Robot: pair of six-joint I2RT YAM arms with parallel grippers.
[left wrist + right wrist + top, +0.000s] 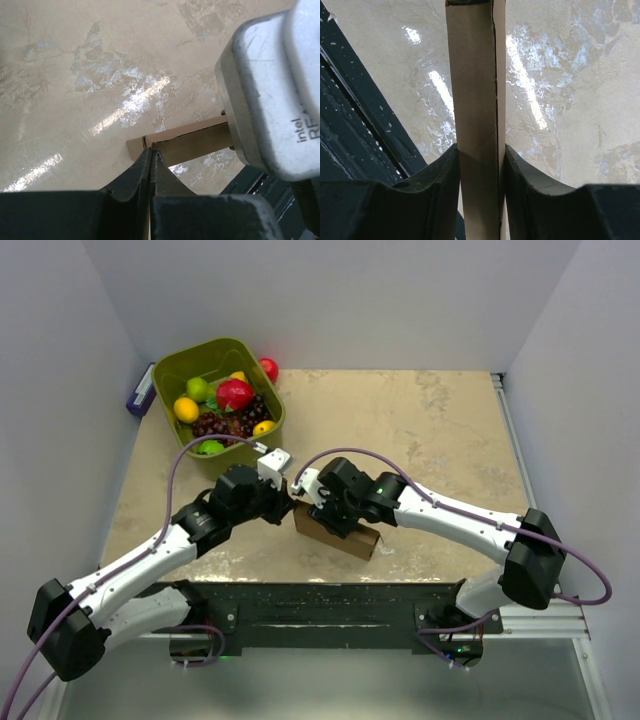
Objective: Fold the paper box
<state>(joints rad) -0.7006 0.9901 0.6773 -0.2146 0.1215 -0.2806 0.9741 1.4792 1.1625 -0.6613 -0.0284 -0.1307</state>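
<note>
The paper box (pixel 350 537) is a brown cardboard piece standing near the table's front edge, between the two arms. My right gripper (pixel 325 515) comes from the right and is shut on it. In the right wrist view its folded panels (pixel 475 75) stand upright, pinched between my fingers at the right gripper (pixel 481 147). My left gripper (pixel 290 502) reaches in from the left. Its jaws are pressed together, and the left gripper (pixel 151 151) touches the box's top edge (pixel 190 142) near a corner. The grey camera housing (pixel 270 90) of the right wrist hides the box's far end.
An olive-green bin (pixel 165 375) of fruit stands at the back left, with a red ball (pixel 268 368) beside it and a purple-white item (pixel 140 392) against the left wall. The black front rail (pixel 330 605) runs just below the box. White walls close in three sides.
</note>
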